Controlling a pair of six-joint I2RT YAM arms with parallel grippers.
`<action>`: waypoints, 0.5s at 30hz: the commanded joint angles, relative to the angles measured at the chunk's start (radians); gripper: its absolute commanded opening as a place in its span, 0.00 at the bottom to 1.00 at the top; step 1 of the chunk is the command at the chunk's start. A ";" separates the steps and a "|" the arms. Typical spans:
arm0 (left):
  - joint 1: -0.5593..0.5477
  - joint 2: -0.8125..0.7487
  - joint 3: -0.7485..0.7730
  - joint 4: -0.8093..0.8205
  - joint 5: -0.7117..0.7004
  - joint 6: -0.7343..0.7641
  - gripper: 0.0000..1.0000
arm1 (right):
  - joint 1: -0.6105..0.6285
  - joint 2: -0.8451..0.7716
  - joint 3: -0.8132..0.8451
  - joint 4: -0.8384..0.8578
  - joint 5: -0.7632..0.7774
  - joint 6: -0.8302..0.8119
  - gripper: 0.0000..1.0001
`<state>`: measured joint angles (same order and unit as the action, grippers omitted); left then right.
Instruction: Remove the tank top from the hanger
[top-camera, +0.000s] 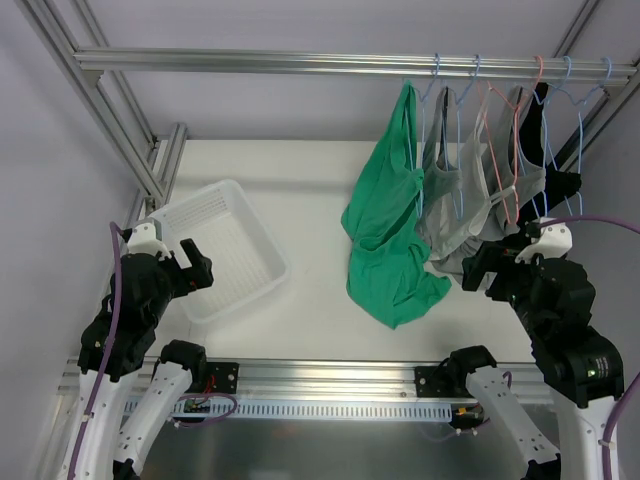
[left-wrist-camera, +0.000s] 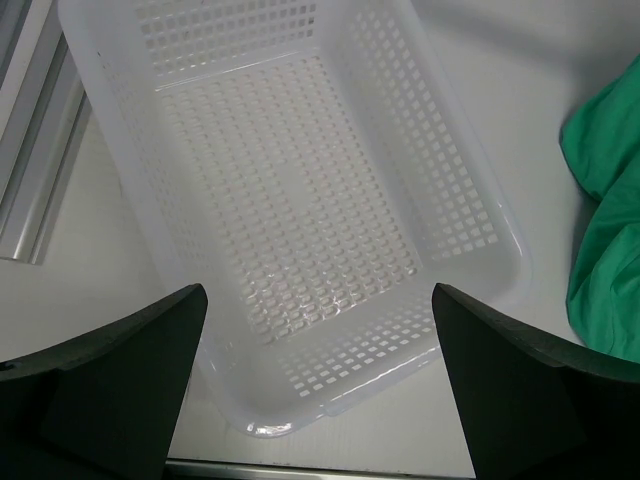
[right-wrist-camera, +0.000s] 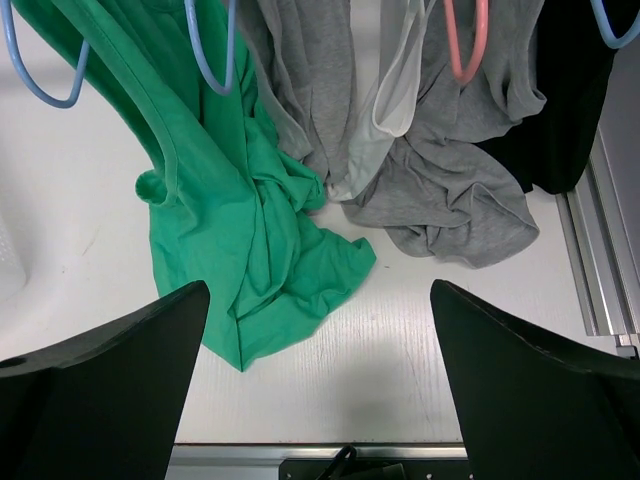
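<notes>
Bright, even overhead light, soft shadows, sharp focus; wrist views slightly wide-angle.

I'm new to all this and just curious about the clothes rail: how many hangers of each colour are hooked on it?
Blue hangers: 4
Pink hanger: 1
Total: 5

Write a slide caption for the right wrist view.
Open right gripper before a green fabric tank top, grey tops and a black top on coloured hangers.
</notes>
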<state>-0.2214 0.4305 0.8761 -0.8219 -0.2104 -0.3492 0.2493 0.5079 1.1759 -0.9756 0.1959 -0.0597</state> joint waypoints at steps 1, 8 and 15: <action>0.004 -0.004 -0.005 0.032 -0.015 -0.002 0.99 | 0.005 -0.005 -0.004 0.041 0.030 0.017 1.00; 0.004 -0.006 -0.006 0.032 -0.017 -0.004 0.99 | 0.005 0.015 0.019 0.069 -0.012 0.030 1.00; 0.005 -0.007 -0.009 0.033 -0.009 -0.004 0.99 | 0.005 0.168 0.210 0.162 -0.228 0.057 1.00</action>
<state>-0.2214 0.4305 0.8719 -0.8196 -0.2142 -0.3496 0.2493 0.6029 1.2766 -0.9447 0.1013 -0.0250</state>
